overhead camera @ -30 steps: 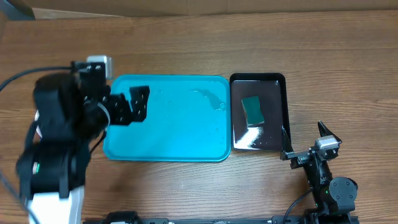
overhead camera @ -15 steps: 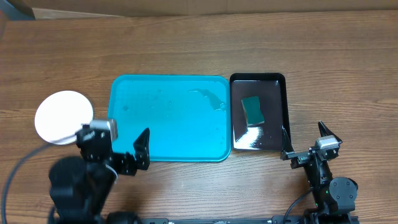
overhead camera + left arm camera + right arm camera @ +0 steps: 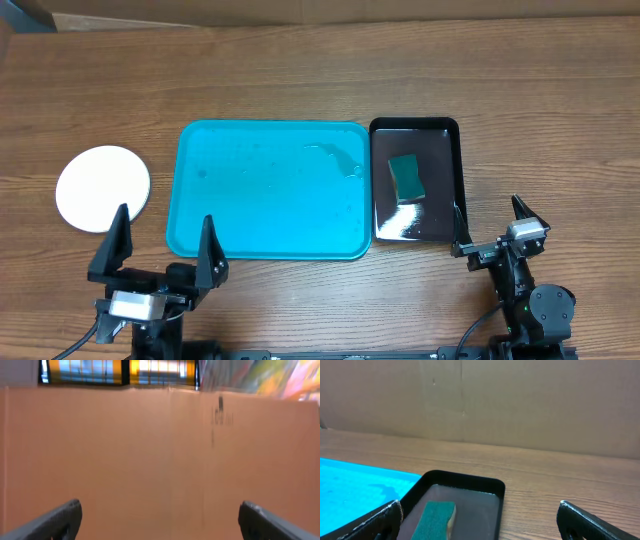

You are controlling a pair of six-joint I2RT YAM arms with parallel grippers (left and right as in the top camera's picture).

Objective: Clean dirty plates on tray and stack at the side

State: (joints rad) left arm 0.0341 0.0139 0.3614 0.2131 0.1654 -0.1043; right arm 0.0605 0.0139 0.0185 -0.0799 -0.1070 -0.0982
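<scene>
The turquoise tray point(image 3: 270, 190) lies mid-table with only wet streaks on it; its corner shows in the right wrist view point(image 3: 350, 480). A white plate point(image 3: 102, 188) rests on the wood to the left of the tray; I cannot tell whether others lie under it. My left gripper point(image 3: 160, 245) sits at the near edge, below the plate and the tray's left corner, open and empty. In the left wrist view it point(image 3: 160, 522) faces mostly cardboard. My right gripper point(image 3: 490, 225) stands open and empty near the front right, just beyond the black tray's near right corner.
A glossy black tray point(image 3: 450, 170) sits against the turquoise tray's right side and holds a green sponge point(image 3: 405, 178), seen also in the right wrist view as the sponge point(image 3: 435, 517). A cardboard wall point(image 3: 160, 450) closes off the far side of the table.
My left arm has drawn back from over the tray's left end to the near table edge, uncovering the white plate. The right arm has stayed still.
</scene>
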